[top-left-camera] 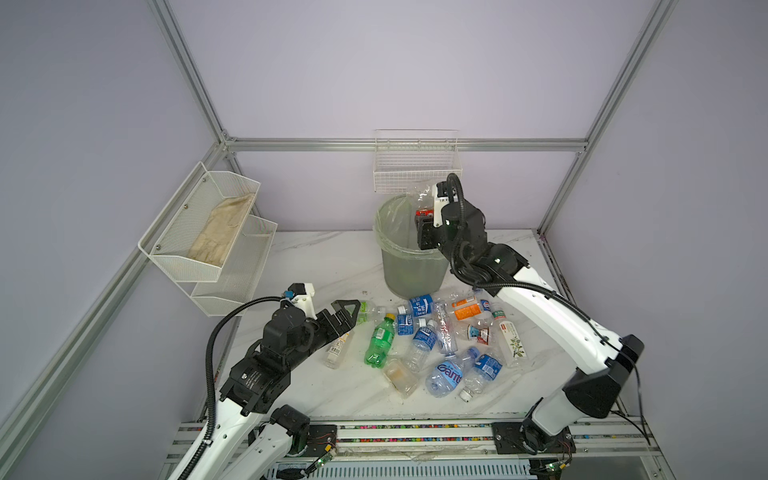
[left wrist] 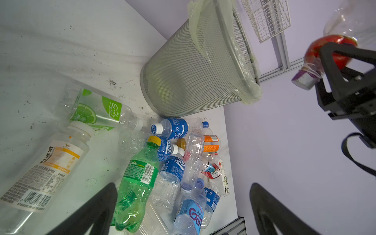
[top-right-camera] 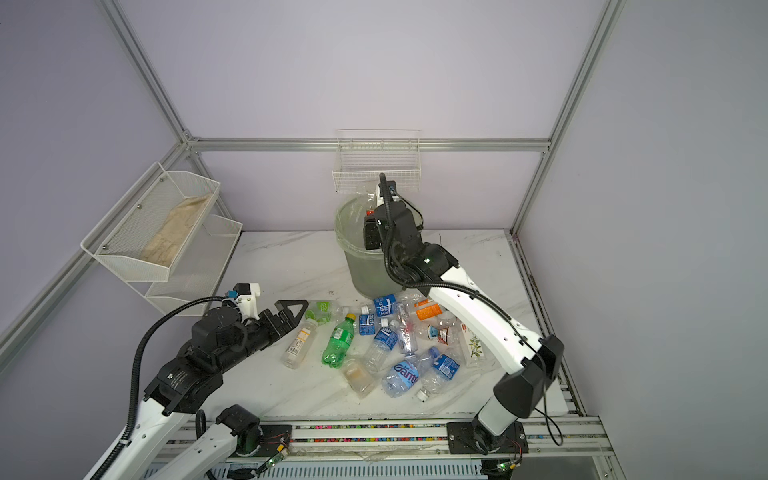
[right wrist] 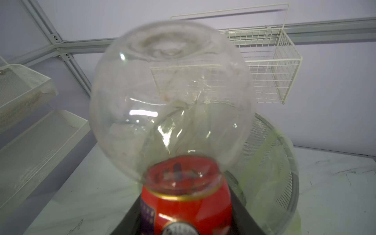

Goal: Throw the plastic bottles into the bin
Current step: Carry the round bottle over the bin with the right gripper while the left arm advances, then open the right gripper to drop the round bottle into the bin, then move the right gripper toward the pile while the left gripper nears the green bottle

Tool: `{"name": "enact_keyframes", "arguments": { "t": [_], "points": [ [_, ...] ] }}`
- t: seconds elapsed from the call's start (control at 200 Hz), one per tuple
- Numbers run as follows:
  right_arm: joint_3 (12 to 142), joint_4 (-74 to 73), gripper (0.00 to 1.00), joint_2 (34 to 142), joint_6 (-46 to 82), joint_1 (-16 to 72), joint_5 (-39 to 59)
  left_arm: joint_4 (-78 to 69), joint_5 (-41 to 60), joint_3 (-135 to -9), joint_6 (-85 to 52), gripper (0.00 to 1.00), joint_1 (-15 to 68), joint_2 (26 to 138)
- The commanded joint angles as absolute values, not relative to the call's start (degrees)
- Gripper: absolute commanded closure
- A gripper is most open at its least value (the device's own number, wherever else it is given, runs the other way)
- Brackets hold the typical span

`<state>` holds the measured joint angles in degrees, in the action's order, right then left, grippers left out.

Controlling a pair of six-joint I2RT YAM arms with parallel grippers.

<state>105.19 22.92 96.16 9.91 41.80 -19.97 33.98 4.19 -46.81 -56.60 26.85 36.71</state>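
Task barely begun
My right claw (top-left-camera: 424,216) grasps, I think, a red bottle (right wrist: 187,203) over the bin (top-left-camera: 409,274) at twelve o'clock; left claw (top-left-camera: 352,313) gapes empty; about fifteen bottles (top-left-camera: 424,338) wait at six.

Left claw (top-left-camera: 348,316) low, wide open; right claw (top-left-camera: 424,218) high.

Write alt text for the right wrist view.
A clear bottle with a red label, held in the right gripper, fills the frame. Behind it are the bag-lined mesh bin, a white wire basket and a mesh shelf.
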Motion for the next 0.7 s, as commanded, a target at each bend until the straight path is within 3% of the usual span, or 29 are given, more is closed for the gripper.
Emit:
{"name": "enact_keyframes", "arguments": {
  "t": [0.0,0.03,0.05,0.395,0.695],
  "points": [
    [111.28,31.07,0.17,99.88,10.34,40.78,-19.72,33.15,3.83,-47.97,-56.79,0.00,27.72,35.94],
    [112.06,31.89,0.05,100.07,10.54,40.78,-20.56,33.41,3.63,-47.80,-56.78,0.00,27.97,35.51],
    [112.05,32.07,0.03,99.78,10.50,40.78,-21.21,33.60,3.45,-47.66,-56.78,0.00,28.01,35.25],
    [103.92,27.79,0.03,88.19,10.03,40.78,-21.45,34.00,2.55,-48.99,-55.04,0.00,28.77,38.46],
    [95.06,26.70,0.03,79.27,13.32,40.78,-17.12,33.93,-1.84,-51.11,-51.23,0.00,36.27,42.14]
  ]
}}
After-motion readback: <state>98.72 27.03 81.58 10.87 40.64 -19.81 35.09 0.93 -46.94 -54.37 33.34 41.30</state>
